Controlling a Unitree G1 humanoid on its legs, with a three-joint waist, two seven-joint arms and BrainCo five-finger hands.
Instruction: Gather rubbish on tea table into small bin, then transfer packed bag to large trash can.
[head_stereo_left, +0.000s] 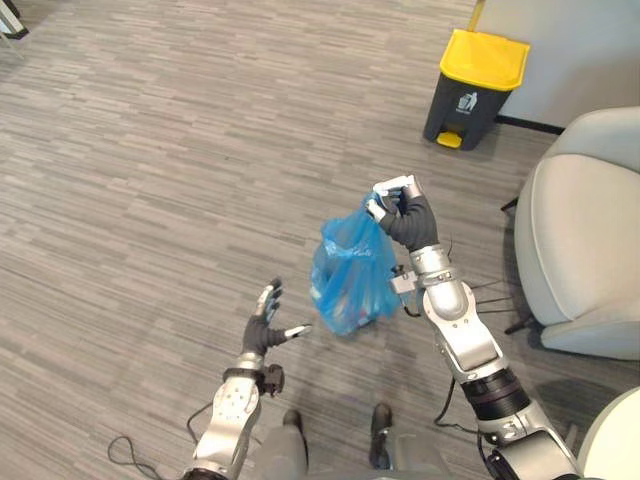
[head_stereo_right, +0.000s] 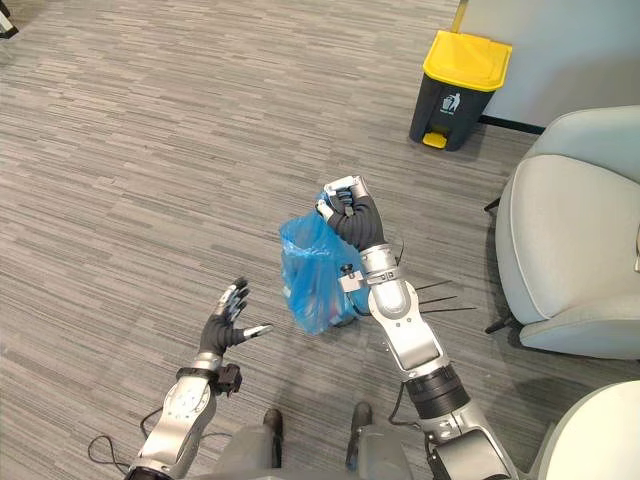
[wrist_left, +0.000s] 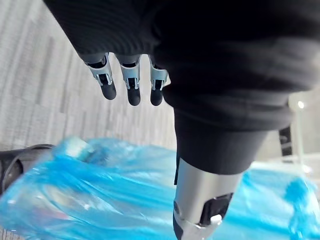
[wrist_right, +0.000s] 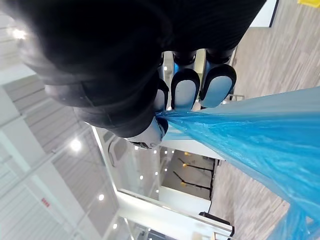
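A packed blue plastic bag (head_stereo_left: 348, 272) hangs in the air over the wooden floor. My right hand (head_stereo_left: 400, 212) is shut on its gathered top, with the bunched plastic (wrist_right: 240, 125) running out from between curled fingers. My left hand (head_stereo_left: 268, 322) is low and to the left of the bag, open with straight fingers (wrist_left: 132, 82), a short gap away from the bag's side (wrist_left: 100, 190). The large trash can (head_stereo_left: 474, 88), dark grey with a yellow lid and a yellow pedal, stands shut at the far right by the wall.
A light grey armchair (head_stereo_left: 580, 240) stands to the right of my right arm, and another pale seat corner (head_stereo_left: 615, 440) shows at the lower right. Grey plank floor (head_stereo_left: 150, 150) stretches between me and the trash can.
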